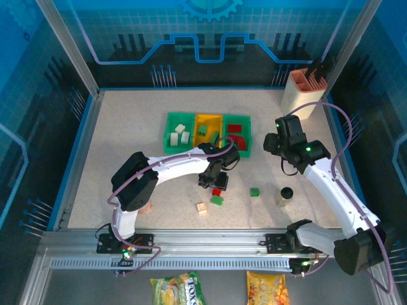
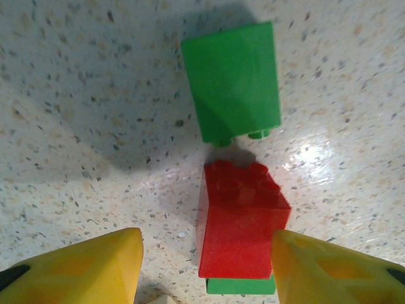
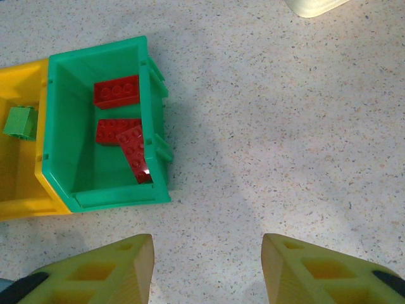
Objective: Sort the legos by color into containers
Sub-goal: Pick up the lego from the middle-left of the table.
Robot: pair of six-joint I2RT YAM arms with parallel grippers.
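Between the left fingers lies a red lego, apparently ungripped.

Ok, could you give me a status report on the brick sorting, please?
Left gripper: jaws open either side of red brick. Right gripper: jaws open, empty, beside red-brick bin. Green brick close ahead of red.

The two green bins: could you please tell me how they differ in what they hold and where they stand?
The left green bin holds white bricks, while the right green bin holds red bricks. The left green bin stands at the left end of the row and the right green bin at the right end, with the yellow bin between them. Both are open-topped, rectangular and the same green.
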